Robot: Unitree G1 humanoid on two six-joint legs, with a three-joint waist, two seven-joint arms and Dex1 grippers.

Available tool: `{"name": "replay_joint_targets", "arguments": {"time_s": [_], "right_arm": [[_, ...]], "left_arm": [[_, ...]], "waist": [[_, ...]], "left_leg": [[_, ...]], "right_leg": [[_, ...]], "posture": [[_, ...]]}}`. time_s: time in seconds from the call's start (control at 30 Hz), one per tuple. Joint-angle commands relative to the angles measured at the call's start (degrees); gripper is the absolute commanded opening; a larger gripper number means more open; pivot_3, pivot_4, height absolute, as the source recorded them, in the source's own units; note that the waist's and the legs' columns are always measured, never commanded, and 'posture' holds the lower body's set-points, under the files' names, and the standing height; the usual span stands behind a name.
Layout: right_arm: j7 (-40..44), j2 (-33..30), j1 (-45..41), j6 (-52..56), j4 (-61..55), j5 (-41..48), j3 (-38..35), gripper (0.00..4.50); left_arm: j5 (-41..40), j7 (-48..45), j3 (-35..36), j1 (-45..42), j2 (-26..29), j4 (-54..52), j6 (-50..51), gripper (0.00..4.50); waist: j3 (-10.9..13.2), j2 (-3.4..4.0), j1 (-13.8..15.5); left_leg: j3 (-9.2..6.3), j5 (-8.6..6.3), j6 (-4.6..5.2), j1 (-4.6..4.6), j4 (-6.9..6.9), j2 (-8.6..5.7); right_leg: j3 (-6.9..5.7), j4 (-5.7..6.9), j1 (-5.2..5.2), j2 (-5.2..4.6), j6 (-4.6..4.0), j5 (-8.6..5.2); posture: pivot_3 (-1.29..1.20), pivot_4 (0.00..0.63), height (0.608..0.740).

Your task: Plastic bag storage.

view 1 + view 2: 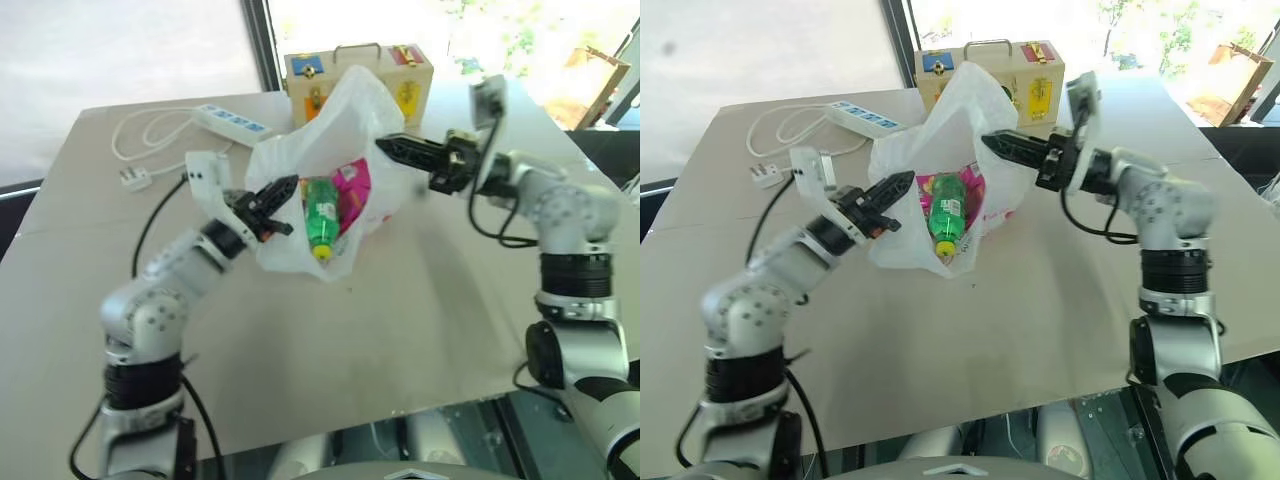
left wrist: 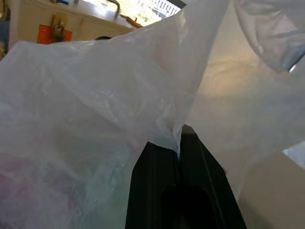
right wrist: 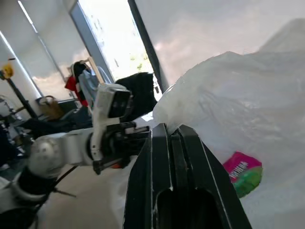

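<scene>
The plastic bag, thin and translucent white, stands open in the middle of the table. Inside it lie a green bottle and a pink snack packet. My left gripper is shut on the bag's left rim; the film is pinched between its fingers in the left wrist view. My right gripper points left, shut on the bag's right side and holding it up. In the right wrist view the shut fingers meet the bag, with my left arm beyond.
A wooden box with coloured latches stands just behind the bag. A white power strip with its looped cord and plug lies at the back left. The table's front edge runs close to me.
</scene>
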Motion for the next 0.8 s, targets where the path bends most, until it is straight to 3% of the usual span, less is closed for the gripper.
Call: {"name": "replay_joint_targets", "arguments": {"time_s": [0.03,0.2,0.33,0.5,0.8], "right_arm": [[-2.0,-0.8,-3.2,2.1,-2.0,6.8,-5.2,0.04],[-7.1,0.3,-5.9,3.6,-0.3,15.3,-11.6,0.04],[-10.5,0.1,-3.6,2.8,-1.5,14.9,-11.3,0.0],[-13.6,0.5,-2.4,2.3,-3.3,16.2,-11.3,0.0],[-15.2,0.0,-1.3,1.5,-3.5,17.0,-10.7,0.0]], "left_arm": [[-1.5,-4.8,2.7,-3.9,3.4,4.0,1.7,0.0],[8.1,-10.2,-1.2,-11.3,4.2,15.9,-3.9,0.0],[13.5,-14.9,-4.9,-16.6,2.0,22.8,-7.8,1.23],[9.3,-20.9,-1.2,-16.4,4.4,21.6,-2.9,3.39],[5.0,-33.1,8.1,0.3,18.8,9.6,2.9,3.39]], "waist": [[0.0,0.11,0.1],[0.0,0.12,0.9],[0.0,0.12,1.3],[0.0,0.12,0.7],[0.1,0.19,-0.5]], "left_leg": [[0.05,0.0,0.0,0.08,-0.05,0.0],[0.02,0.0,0.0,-0.01,-0.04,-0.01],[-0.21,0.0,0.01,-0.08,-0.06,-0.14],[-0.39,0.0,0.01,-0.22,0.01,-0.23],[-0.48,0.0,0.01,-0.08,-0.18,-0.23]], "right_leg": [[0.03,0.01,0.01,0.0,0.0,0.0],[-0.05,-0.03,-0.02,0.02,0.0,0.0],[-0.27,-0.08,-0.04,-0.05,0.0,0.0],[-0.3,-0.02,-0.07,-0.32,0.0,0.0],[-0.23,-0.07,-0.12,-0.29,-0.01,0.0]], "posture": [[0.0,0.15,0.74],[0.0,0.15,0.74],[0.0,0.15,0.74],[0.0,0.15,0.74],[0.0,0.15,0.74]]}}
